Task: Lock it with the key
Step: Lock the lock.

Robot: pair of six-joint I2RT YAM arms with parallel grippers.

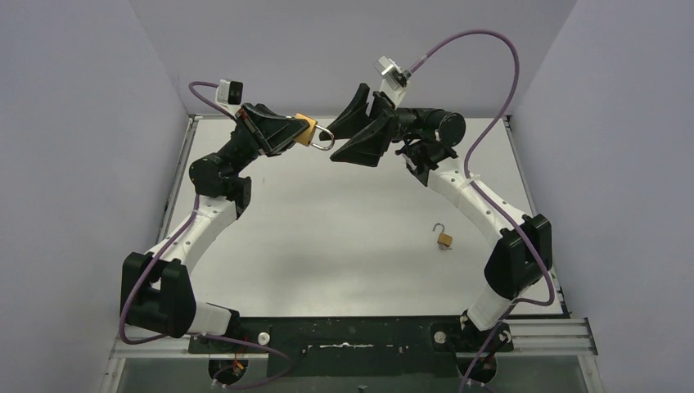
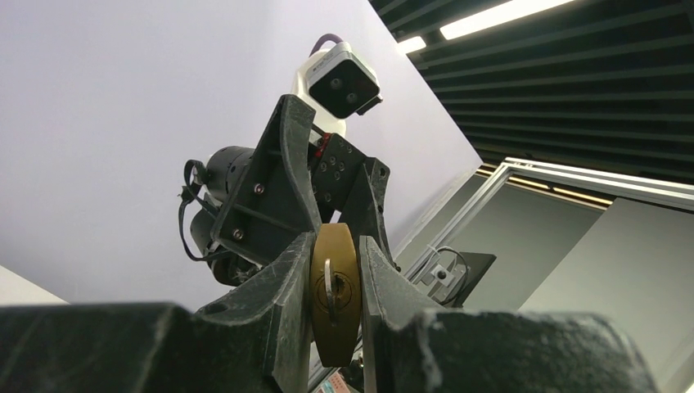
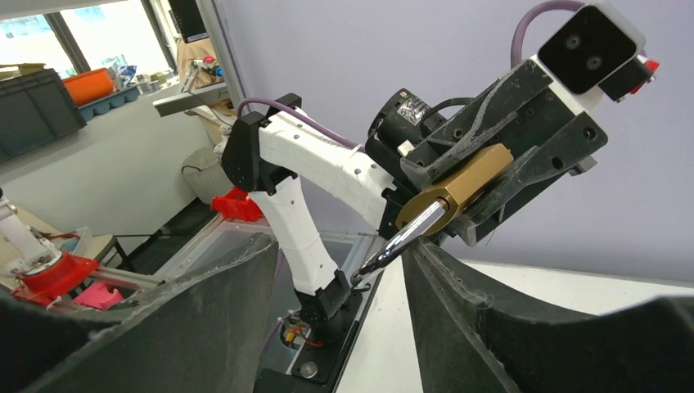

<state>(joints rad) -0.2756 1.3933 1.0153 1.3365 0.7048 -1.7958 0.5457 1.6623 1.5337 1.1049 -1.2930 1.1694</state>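
Left gripper (image 1: 296, 133) is up high over the far left of the table (image 1: 327, 262), and it has the brass padlock (image 1: 306, 128) pinched by the body, both fingers pressed flat against its sides. From the left wrist you see the lock's end face wedged squarely between the two pads, with a silvery mark in the middle of it; keyhole or key stub, I cannot tell which. The shackle (image 1: 324, 139) sticks out to the right, pointing across at the other arm. Over there the right gripper (image 1: 332, 144) is just as high, jaws spread wide, holding nothing. Its fingertips sit just off the tip of the shackle, one on the far side and one on the near side. The right wrist view confirms it: the steel loop angles down into the gap between the two dark fingers, and neither finger looks to be touching it. Down on the table, well apart from all this on the near right, a small padlock (image 1: 443, 238) lies with its shackle swung open.
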